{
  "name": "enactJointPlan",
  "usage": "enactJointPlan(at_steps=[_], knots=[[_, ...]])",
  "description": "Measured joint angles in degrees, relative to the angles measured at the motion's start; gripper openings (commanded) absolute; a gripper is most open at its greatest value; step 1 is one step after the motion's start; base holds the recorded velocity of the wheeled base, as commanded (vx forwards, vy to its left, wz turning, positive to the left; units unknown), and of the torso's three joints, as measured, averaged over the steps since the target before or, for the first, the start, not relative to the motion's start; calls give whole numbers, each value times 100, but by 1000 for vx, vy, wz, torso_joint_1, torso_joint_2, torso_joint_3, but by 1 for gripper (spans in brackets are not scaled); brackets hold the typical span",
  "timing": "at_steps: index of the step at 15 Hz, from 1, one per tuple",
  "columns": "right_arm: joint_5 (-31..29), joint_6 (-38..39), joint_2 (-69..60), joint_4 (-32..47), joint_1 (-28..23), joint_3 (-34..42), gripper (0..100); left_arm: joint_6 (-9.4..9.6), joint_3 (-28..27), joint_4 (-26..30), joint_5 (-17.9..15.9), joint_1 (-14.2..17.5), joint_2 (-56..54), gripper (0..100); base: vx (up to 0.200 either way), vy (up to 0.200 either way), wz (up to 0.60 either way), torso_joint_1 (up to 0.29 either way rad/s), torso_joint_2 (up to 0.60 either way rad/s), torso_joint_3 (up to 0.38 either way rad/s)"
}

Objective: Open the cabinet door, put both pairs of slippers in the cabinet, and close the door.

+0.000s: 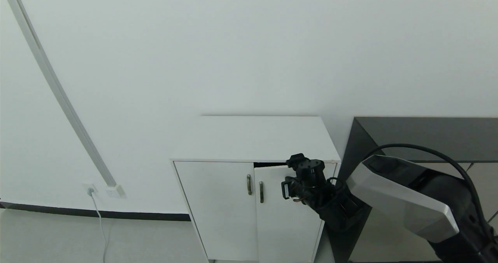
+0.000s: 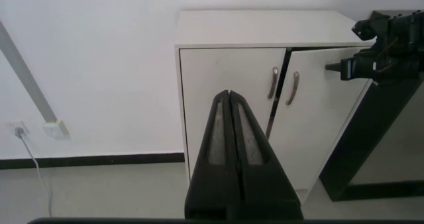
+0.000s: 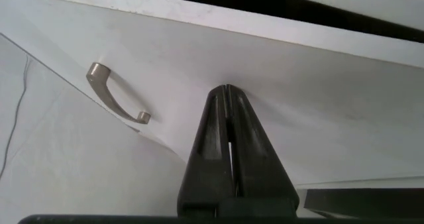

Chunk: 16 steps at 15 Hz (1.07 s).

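White two-door wooden cabinet [image 1: 255,138] stood against the wall. Its right door [image 1: 288,224] was ajar, with a dark gap along the top edge. The step was probably pushing that door shut: press flat on the panel near the handle side, steady, until the gap goes. Right gripper [image 3: 227,91] was clenched, holding nothing, tips at the door face, contact unclear. Left gripper [image 2: 228,98] was clenched and empty, well back from the cabinet. Curved metal handle [image 3: 119,95] sat just beside the right gripper, ungrasped.

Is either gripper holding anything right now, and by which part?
Nothing is held. The left gripper is shut on air; the right gripper is shut, its tips at the right door beside the handle, not around it.
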Motion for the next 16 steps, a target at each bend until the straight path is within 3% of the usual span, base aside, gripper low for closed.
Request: enactJointPlan(at_steps=[9,16], knots=[[11,0,251,233,-180,-581,0,0,0,0,-2,0,0,0,0,0,0,0,0,0],[-13,30,207,24,-185,-312,0,0,0,0,-2,0,0,0,0,0,0,0,0,0]])
